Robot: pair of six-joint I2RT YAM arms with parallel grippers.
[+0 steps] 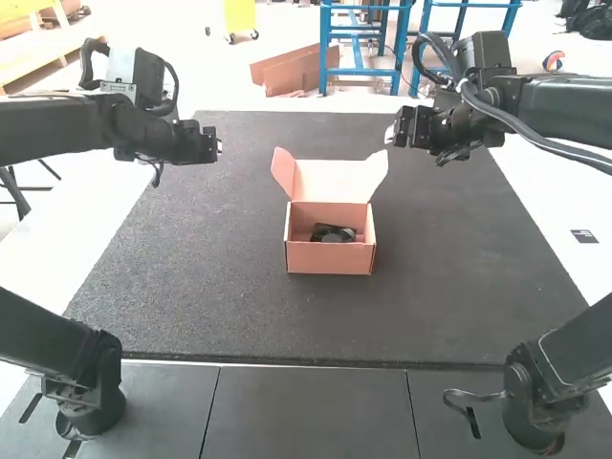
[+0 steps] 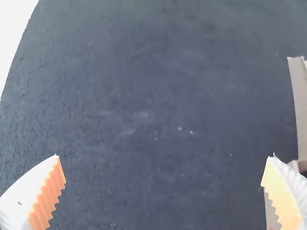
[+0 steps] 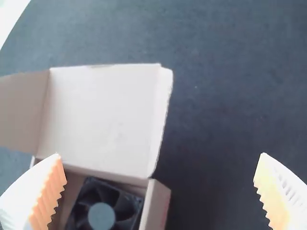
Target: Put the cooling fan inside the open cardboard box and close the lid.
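A small cardboard box [image 1: 330,245] stands open in the middle of the dark mat, its lid [image 1: 330,178] standing up at the back. Inside it lies the black cooling fan [image 1: 333,233], seen from the right wrist as well [image 3: 103,211] below the raised lid [image 3: 103,115]. My left gripper [image 1: 216,146] hangs open above the mat, to the left of the box and behind it, with nothing between its fingers [image 2: 45,196]. A corner of the box [image 2: 300,105] shows at the edge of the left wrist view. My right gripper [image 1: 396,126] hangs open behind the box's right side, fingers [image 3: 45,191] empty.
The dark mat [image 1: 191,277] covers most of the table, with pale bare table [image 1: 564,201] to either side. The two arm bases [image 1: 81,387] stand at the near corners. Open mat lies around the box on all sides.
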